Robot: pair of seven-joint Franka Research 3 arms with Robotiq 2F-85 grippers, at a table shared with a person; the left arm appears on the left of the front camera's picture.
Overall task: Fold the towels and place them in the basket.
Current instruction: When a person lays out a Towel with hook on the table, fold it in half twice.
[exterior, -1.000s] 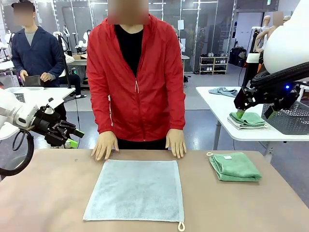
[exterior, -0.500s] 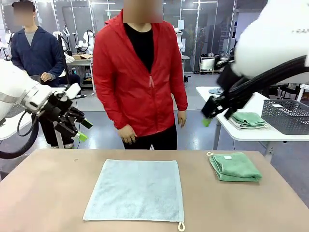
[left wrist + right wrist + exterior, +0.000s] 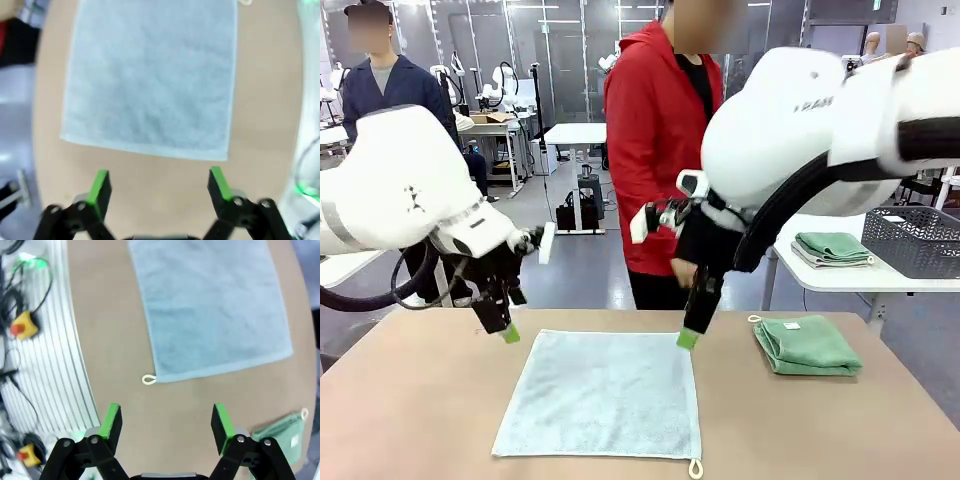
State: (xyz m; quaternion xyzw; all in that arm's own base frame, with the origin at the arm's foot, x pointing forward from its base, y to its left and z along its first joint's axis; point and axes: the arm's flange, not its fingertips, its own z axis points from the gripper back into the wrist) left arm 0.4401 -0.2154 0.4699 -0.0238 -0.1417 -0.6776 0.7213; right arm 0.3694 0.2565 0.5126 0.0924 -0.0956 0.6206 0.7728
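A pale blue-grey towel [image 3: 600, 395] lies flat and unfolded in the middle of the table, its loop [image 3: 695, 468] at the near right corner. My left gripper [image 3: 504, 326] hangs open high above the table, left of the towel, and in the left wrist view the towel [image 3: 150, 75] spreads beyond the gripper [image 3: 159, 187]. High above the table, right of the towel, my right gripper [image 3: 689, 336] stands open too. The right wrist view shows the towel [image 3: 215, 310] ahead of that gripper [image 3: 166, 424]. A folded mint green towel [image 3: 807, 345] rests at the table's right. The dark mesh basket [image 3: 918, 240] stands on a white side table.
A person in a red jacket [image 3: 660, 150] stands behind the far edge, turned sideways, hands off the table. Another folded green towel [image 3: 832, 247] lies on the white side table [image 3: 790, 260] next to the basket. Bare tabletop [image 3: 410, 400] lies left of the flat towel.
Both arms swung in from the sides to high above the table, on either side of the flat towel. The person lifted both hands off the table and turned away.
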